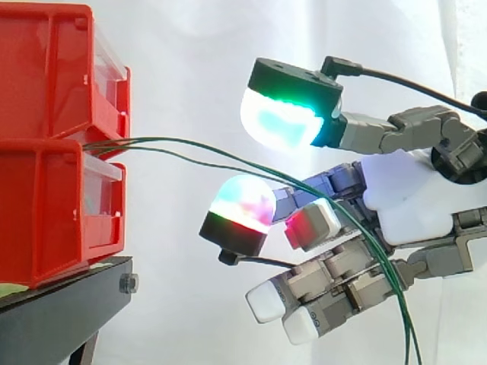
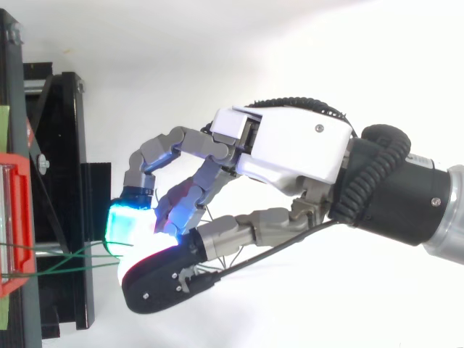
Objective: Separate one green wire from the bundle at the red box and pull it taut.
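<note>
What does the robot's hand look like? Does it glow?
Yes! The hand has a smooth white shell and grey, blocky fingers. Its fingertips are thick rounded pads, some backed in black, glowing cyan, green, red and white. Behind it comes a black wrist, then a silver arm.

A plain white fabric curtain point(image 1: 183, 53) is hanging behind the work, and bright, even light is falling across it. A black metal stand point(image 1: 53, 323) is standing at the left, in front of it.
</note>
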